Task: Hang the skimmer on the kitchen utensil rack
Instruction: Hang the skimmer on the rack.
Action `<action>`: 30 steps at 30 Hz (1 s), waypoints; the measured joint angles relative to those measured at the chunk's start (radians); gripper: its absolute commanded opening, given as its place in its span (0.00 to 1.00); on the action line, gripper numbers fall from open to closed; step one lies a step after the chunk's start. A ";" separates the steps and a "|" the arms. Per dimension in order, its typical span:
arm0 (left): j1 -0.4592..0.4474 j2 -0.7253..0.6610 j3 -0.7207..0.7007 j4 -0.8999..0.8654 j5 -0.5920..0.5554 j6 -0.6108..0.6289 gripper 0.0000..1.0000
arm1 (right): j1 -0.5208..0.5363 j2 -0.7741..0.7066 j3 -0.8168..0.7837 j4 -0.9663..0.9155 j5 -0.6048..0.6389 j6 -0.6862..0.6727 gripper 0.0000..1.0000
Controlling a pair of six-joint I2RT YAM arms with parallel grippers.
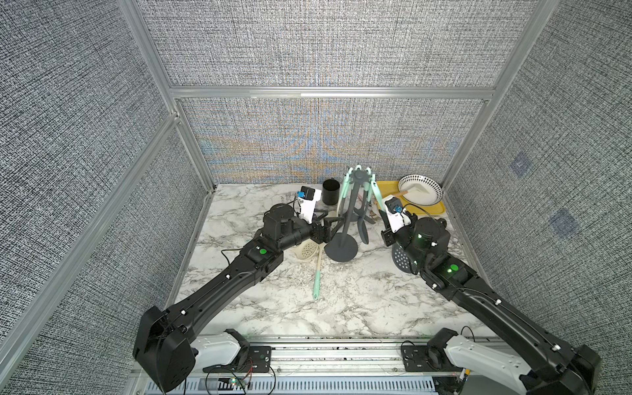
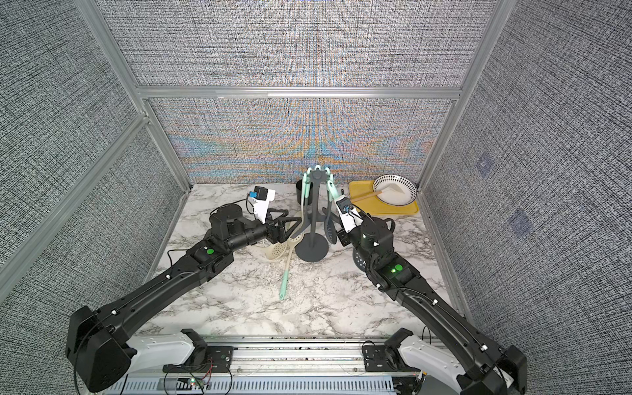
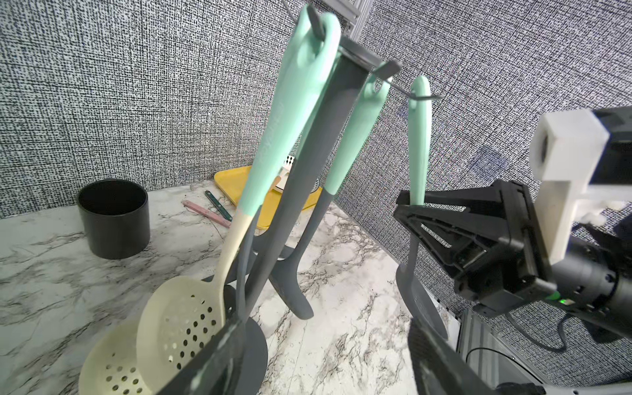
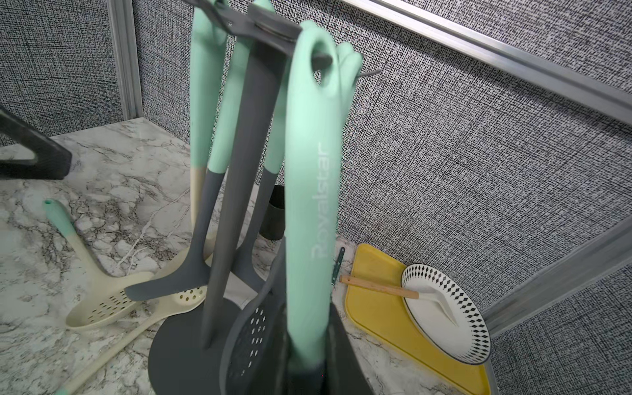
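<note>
Right wrist view shows skimmer (image 4: 313,205) handle clamped between the right jaws.

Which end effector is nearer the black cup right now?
Left. The left end effector sits open just in front of the cup, beside the rack. The right end effector is across the rack from the cup, shut on the skimmer.
</note>
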State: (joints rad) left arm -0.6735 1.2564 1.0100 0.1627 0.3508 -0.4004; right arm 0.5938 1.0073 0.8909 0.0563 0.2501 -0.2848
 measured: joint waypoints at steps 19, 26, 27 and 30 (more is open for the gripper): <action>0.001 -0.037 -0.039 -0.043 -0.032 0.001 0.83 | -0.002 0.118 0.022 0.065 -0.027 0.052 0.26; 0.001 -0.096 -0.072 -0.190 -0.171 0.008 0.84 | -0.002 0.074 0.001 0.044 -0.086 0.066 0.77; 0.001 -0.108 -0.083 -0.217 -0.199 0.010 0.84 | -0.002 0.058 -0.006 0.045 -0.093 0.071 0.79; 0.000 -0.137 -0.111 -0.301 -0.273 0.011 0.83 | -0.004 0.006 -0.033 0.047 -0.098 0.079 0.83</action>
State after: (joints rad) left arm -0.6735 1.1191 0.8986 -0.1383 0.0776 -0.3897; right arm 0.5900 1.0134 0.8581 0.1032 0.1524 -0.2058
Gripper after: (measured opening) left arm 0.833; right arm 0.820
